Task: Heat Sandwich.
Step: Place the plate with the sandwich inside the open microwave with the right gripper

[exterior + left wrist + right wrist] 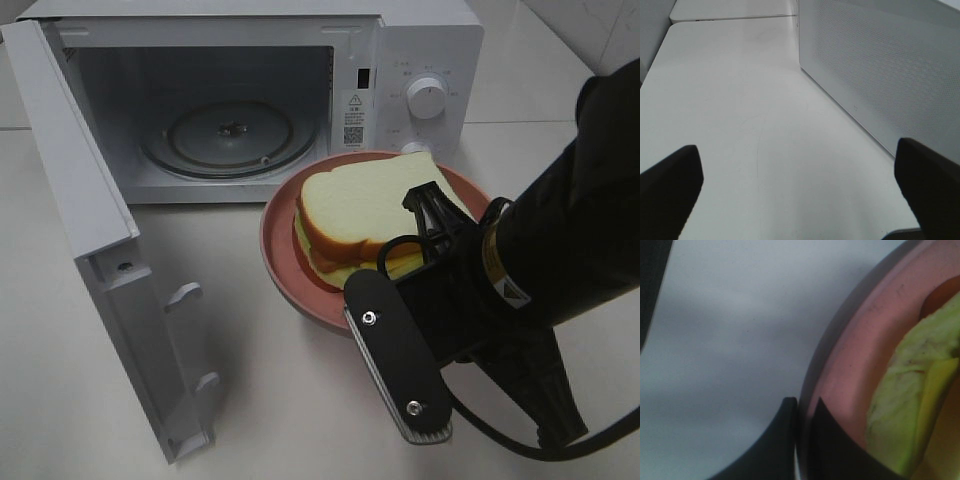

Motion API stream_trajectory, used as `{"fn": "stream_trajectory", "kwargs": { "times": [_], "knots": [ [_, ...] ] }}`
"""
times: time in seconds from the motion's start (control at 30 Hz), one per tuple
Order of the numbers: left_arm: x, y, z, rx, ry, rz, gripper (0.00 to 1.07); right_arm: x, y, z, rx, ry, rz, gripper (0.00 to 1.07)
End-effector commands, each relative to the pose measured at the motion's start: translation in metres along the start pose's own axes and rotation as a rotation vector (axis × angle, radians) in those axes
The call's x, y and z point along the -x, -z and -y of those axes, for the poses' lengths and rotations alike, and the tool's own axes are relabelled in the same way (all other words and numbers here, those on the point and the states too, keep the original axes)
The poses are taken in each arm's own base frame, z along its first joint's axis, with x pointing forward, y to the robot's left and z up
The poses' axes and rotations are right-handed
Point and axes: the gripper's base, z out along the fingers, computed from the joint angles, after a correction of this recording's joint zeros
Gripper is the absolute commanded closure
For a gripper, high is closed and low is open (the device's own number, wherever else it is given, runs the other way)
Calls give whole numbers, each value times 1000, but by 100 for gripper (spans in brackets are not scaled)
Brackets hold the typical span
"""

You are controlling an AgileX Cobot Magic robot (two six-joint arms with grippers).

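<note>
The sandwich, white bread with tan crust and yellow-green filling, lies on a round pink plate on the table side of the open microwave, toward its control panel. My right gripper comes in from the near right and is shut on the plate's near rim; the right wrist view shows its two dark fingertips pinching the rim edge, gripper. Whether the plate rests on the table or hangs just above it I cannot tell. My left gripper is open over bare table beside the microwave's perforated side wall.
The microwave door stands swung out to the left, reaching toward the table's front. Inside the cavity a glass turntable is bare. The white table stretches between door and plate.
</note>
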Motion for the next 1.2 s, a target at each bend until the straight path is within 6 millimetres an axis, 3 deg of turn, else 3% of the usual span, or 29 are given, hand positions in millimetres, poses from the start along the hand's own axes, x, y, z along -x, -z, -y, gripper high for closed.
{"fn": "stream_trajectory", "kwargs": {
  "times": [0.03, 0.6, 1.1, 1.2],
  "knots": [
    [-1, 3, 1, -3, 8, 41, 5, -3, 0, 6, -27, 45, 40, 107],
    [-1, 3, 1, -3, 8, 41, 5, -34, -10, 14, 31, 283, 176, 107],
    [-1, 3, 1, -3, 8, 41, 5, -31, -12, 19, -8, 313, 198, 107],
    [-1, 3, 1, -3, 8, 41, 5, -27, -15, 30, -7, 310, 201, 107]
  ]
}}
